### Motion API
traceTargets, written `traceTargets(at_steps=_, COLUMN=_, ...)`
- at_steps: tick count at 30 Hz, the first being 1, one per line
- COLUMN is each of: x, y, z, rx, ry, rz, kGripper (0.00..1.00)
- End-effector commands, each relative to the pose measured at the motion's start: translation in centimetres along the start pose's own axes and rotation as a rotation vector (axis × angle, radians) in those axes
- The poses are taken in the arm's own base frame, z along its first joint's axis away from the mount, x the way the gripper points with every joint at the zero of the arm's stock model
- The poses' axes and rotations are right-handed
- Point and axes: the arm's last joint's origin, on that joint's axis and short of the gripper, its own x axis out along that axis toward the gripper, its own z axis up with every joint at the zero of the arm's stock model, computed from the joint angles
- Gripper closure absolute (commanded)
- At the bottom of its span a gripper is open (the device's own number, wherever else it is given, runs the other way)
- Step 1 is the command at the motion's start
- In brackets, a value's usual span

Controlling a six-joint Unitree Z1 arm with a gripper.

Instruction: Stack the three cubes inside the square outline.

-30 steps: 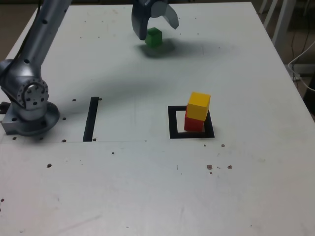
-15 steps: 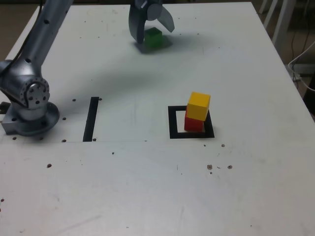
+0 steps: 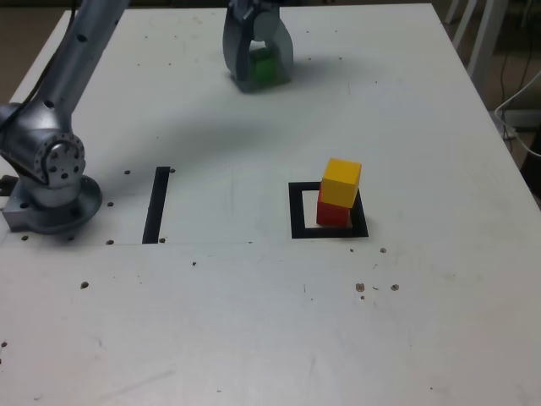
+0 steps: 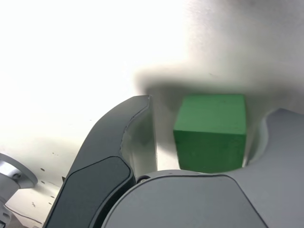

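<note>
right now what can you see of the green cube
The green cube is a small, solid-coloured block with flat faces and crisp edges, matte and perhaps painted. It sits level on the white table, towards the far edge in the exterior view. The gripper's open jaws stand either side of it; a gap shows on one side, while contact on the other is unclear.

the arm reaches downward, its jaws [image 3: 264, 74] parted, fingertips low

Yellow cube [image 3: 341, 183] atop red [image 3: 333, 213]; green cube [image 3: 265, 70] apart.
</note>
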Motion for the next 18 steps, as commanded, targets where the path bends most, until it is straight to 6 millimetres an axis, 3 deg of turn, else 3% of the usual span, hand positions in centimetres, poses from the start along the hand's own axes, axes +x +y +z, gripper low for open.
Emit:
traceTargets(at_steps=1, x=0.15, y=-0.14, z=0.02, rx=0.007, ry=0.015, rz=-0.007, kGripper=0.7)
traceTargets(at_steps=18, x=-0.35, y=-0.91, z=0.0, rx=0.027, ry=0.021, rz=0.025, kGripper=0.7)
